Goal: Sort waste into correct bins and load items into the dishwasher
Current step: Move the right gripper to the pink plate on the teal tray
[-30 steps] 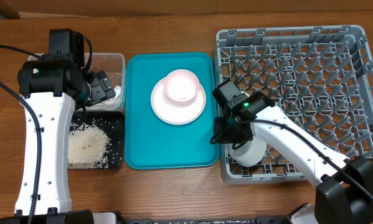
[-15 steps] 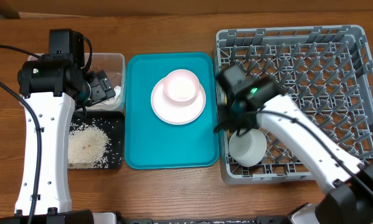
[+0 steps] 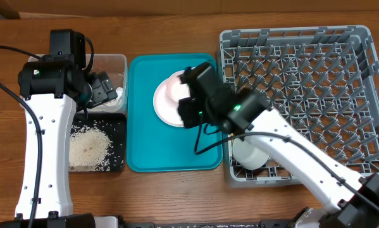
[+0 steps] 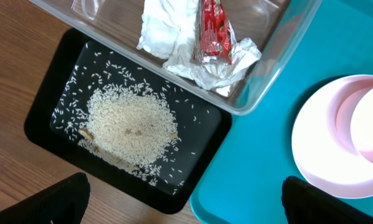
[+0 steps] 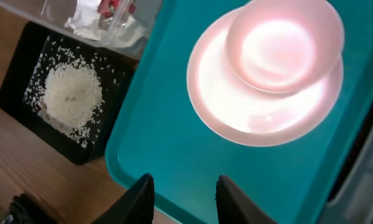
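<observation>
A pale plate (image 3: 167, 107) with a pale bowl (image 3: 175, 84) on it sits on the teal tray (image 3: 145, 139). My right gripper (image 3: 190, 113) hovers over the plate's right side and hides part of it. In the right wrist view it (image 5: 183, 202) is open and empty, with the plate (image 5: 261, 112) and bowl (image 5: 286, 40) ahead. A white cup (image 3: 249, 153) rests in the near left corner of the grey dish rack (image 3: 303, 69). My left gripper (image 3: 104, 88) stays over the clear tub (image 3: 116, 63), wide open (image 4: 186, 205) and empty. The tub holds tissue (image 4: 167, 31) and a red wrapper (image 4: 212, 31). Rice (image 4: 130, 124) lies in the black tray (image 4: 61, 68).
The teal tray lies between the two bins on the left and the rack on the right. The rack's upright pegs fill its whole floor. Bare wooden table (image 3: 176, 196) runs along the front edge.
My right arm swung left from the rack's near left corner to above the teal tray, leaving the white cup in the rack, and its jaws widened. The left arm did not move.
</observation>
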Motion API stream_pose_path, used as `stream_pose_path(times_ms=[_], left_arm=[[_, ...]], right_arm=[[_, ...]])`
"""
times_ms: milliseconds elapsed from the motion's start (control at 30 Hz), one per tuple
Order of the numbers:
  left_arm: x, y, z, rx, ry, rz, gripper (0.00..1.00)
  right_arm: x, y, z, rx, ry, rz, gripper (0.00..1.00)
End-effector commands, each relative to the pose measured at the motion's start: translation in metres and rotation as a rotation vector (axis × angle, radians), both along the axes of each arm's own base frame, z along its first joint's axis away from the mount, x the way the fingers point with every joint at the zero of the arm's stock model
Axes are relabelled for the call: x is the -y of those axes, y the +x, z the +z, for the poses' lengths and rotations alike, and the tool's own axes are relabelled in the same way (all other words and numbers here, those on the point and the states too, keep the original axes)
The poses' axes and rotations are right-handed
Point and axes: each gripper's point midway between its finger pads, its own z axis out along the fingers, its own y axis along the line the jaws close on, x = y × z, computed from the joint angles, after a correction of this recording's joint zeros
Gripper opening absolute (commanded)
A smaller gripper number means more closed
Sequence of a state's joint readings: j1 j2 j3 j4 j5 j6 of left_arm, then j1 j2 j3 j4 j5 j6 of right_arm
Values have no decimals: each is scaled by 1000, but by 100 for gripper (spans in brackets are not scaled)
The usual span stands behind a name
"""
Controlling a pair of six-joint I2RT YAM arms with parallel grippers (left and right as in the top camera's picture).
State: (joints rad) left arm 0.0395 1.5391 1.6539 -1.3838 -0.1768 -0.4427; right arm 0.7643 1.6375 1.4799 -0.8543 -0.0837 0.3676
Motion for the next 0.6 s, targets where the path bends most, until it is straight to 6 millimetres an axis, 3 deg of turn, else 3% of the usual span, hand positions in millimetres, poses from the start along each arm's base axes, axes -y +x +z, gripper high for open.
stream_pose_path(times_ms=[0, 233, 567], left_arm=[[-1, 2, 2, 7, 6, 4, 100], [-1, 2, 2, 7, 6, 4, 100], [-1, 2, 2, 7, 6, 4, 100]], right_arm=[[1, 12, -11, 93, -60, -41, 39], [-17, 39, -23, 288, -144, 138, 52], [-44, 82, -86, 390, -229, 224, 55]])
